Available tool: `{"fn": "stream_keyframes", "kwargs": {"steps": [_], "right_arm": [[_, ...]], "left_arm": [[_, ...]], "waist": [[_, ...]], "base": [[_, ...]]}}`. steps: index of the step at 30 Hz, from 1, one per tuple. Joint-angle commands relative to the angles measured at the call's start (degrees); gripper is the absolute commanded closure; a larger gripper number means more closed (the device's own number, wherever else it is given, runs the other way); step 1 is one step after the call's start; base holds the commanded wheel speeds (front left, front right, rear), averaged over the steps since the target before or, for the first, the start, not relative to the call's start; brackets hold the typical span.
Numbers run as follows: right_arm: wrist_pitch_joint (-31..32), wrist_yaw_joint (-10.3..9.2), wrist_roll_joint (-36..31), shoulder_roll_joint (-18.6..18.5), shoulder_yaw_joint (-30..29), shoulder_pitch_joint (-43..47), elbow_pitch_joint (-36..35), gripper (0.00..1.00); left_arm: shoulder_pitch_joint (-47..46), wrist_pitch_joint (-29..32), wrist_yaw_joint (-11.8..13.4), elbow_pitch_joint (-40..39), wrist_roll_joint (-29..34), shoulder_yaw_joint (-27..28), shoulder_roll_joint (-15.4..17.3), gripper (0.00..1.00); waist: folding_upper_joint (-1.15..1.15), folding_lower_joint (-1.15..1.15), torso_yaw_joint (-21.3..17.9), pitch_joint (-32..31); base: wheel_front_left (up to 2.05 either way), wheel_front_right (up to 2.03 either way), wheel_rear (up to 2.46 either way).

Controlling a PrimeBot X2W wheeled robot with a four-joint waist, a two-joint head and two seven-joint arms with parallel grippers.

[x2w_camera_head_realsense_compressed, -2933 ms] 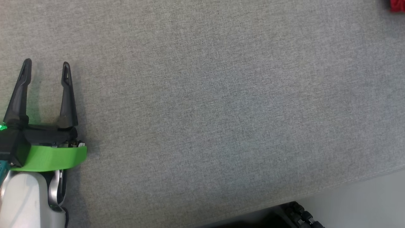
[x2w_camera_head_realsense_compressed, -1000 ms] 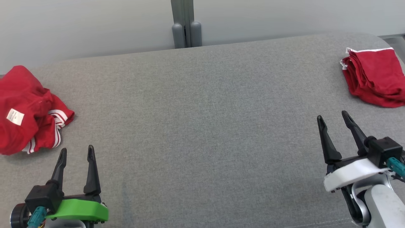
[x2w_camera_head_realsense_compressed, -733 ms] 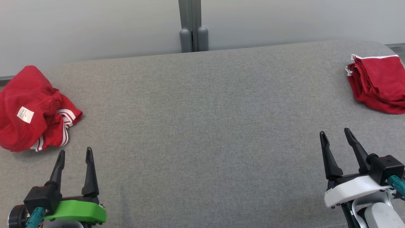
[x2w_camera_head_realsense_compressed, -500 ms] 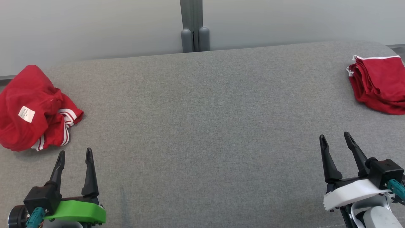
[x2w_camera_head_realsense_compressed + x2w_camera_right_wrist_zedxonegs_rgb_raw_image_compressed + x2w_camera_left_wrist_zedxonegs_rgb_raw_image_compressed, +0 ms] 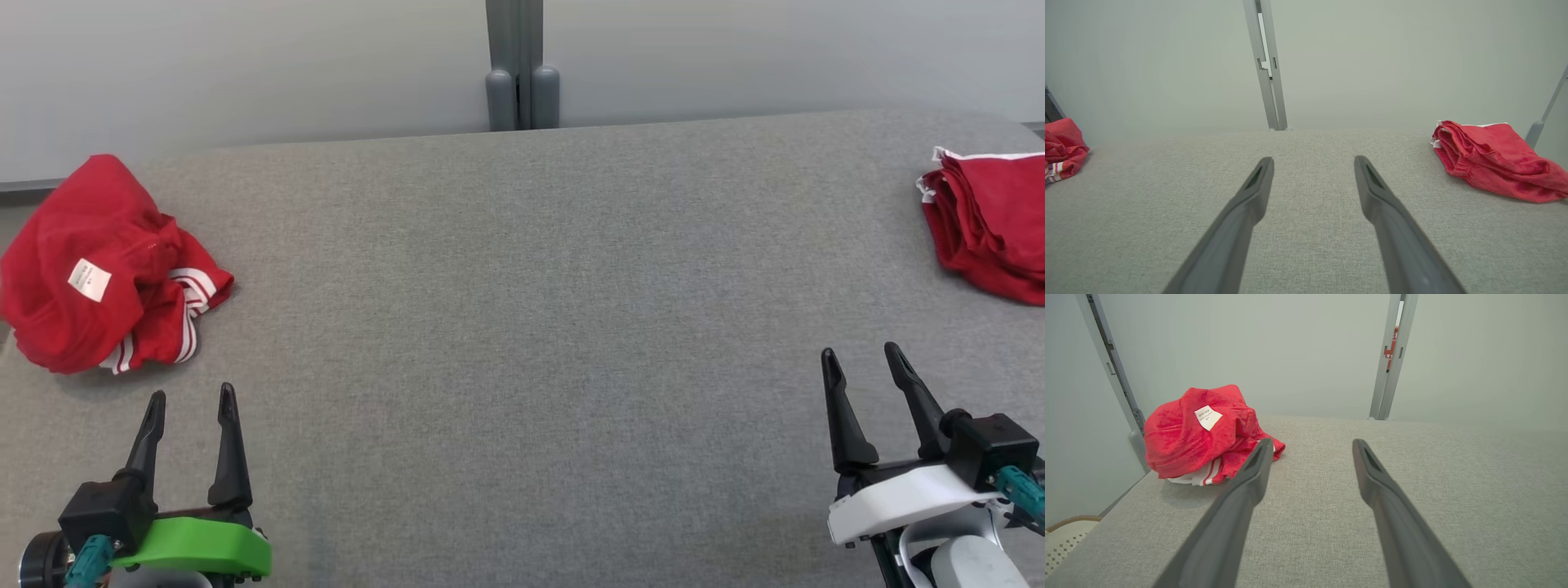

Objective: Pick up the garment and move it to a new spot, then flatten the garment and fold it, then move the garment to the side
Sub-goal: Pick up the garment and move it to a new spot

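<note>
Currently the red garment (image 5: 98,269) sits crumpled in a heap, white-striped trim and white label showing, at the grey surface's (image 5: 522,327) left end. Left gripper (image 5: 191,392) and right gripper (image 5: 859,349): fingers apart, empty.

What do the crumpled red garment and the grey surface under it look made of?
Crumpled red garment: soft matte knit cloth, possibly sports mesh; it slumps in folds, with striped white trim. Grey surface: matte woven fabric, likely upholstery; fine heathered weave shows.
</note>
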Motion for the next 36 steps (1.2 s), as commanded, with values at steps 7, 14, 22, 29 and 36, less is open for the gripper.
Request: {"fn": "stream_keyframes", "kwargs": {"steps": [7, 14, 22, 29, 36], "right_arm": [[-0.1, -0.07, -0.4, 1.6, 0.2, 1.3, -0.2, 0.0], [-0.1, -0.07, -0.5, 1.9, 0.5, 1.4, 0.3, 0.0], [-0.1, -0.07, -0.1, 1.7, 1.4, 0.7, 1.1, 0.0], [-0.1, -0.07, 0.2, 1.7, 2.1, 0.6, 1.8, 0.0], [-0.1, -0.07, 0.1, 2.2, 2.8, 0.3, 2.3, 0.0]], "left_arm": [[-0.3, 0.0, -0.2, 0.2, 0.3, 0.6, 0.0, 0.0], [0.2, 0.0, -0.1, 0.2, 0.4, 1.4, 0.5, 0.0], [0.7, 0.0, 0.0, 0.0, 0.4, 1.9, 0.1, 0.0], [1.1, 0.0, 0.0, -0.2, 0.5, 2.5, 0.0, 0.0], [1.8, 0.0, 0.0, -0.3, 0.5, 3.3, 0.1, 0.0]], "waist": [[0.0, 0.0, 6.3, -0.3], [0.0, 0.0, 13.1, -0.5], [0.0, 0.0, 19.5, 0.1], [0.0, 0.0, 23.6, 0.1], [0.0, 0.0, 24.9, -0.2]], "base": [[0.0, 0.0, 0.0], [0.0, 0.0, 0.0], [0.0, 0.0, 0.0], [0.0, 0.0, 0.0], [0.0, 0.0, 0.0]]}}
